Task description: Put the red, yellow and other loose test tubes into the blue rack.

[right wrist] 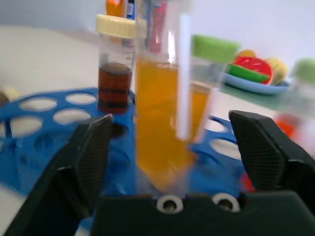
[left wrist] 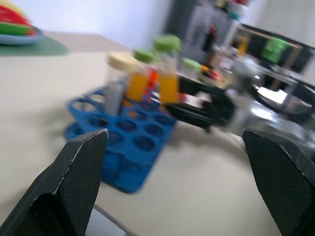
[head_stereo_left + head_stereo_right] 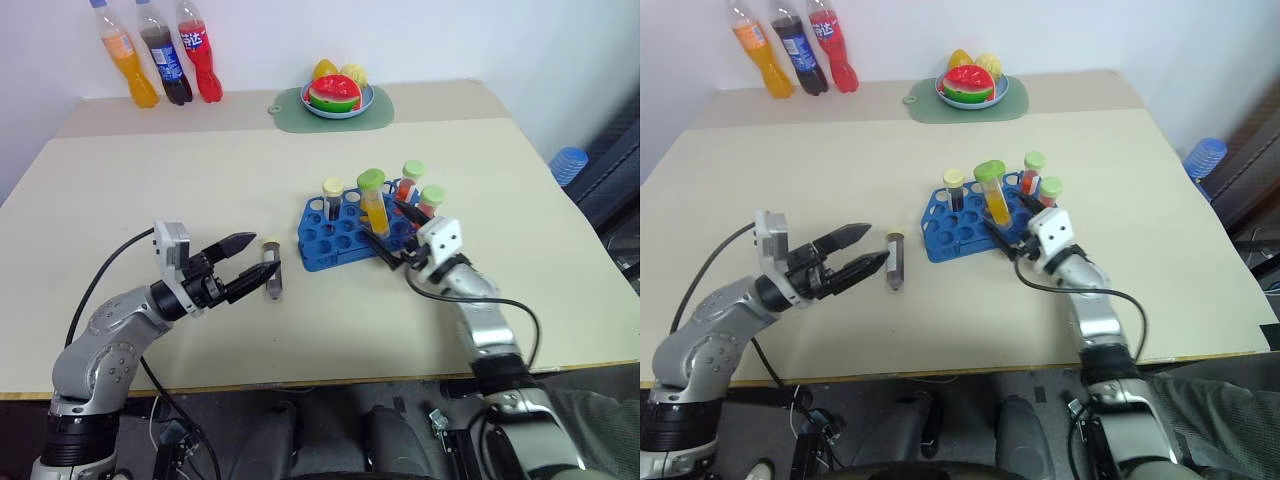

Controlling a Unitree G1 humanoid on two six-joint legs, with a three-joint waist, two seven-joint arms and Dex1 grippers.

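Unreadable labels on soda bottles (image 3: 160, 55)

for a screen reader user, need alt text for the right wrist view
An open claw flanks a green-capped tube of orange liquid not seated in the blue rack, with a cream-capped tube of brown liquid behind.

Rack (image 1: 44, 123) edges cut off.

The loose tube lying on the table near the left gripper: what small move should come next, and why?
Probably ease the left gripper forward and down around the loose tube. Its fingers stand open and the tube lies flat on the table just past their tips, outside the blue rack. The right gripper stands open around the yellow tube, not yet seated in the rack.
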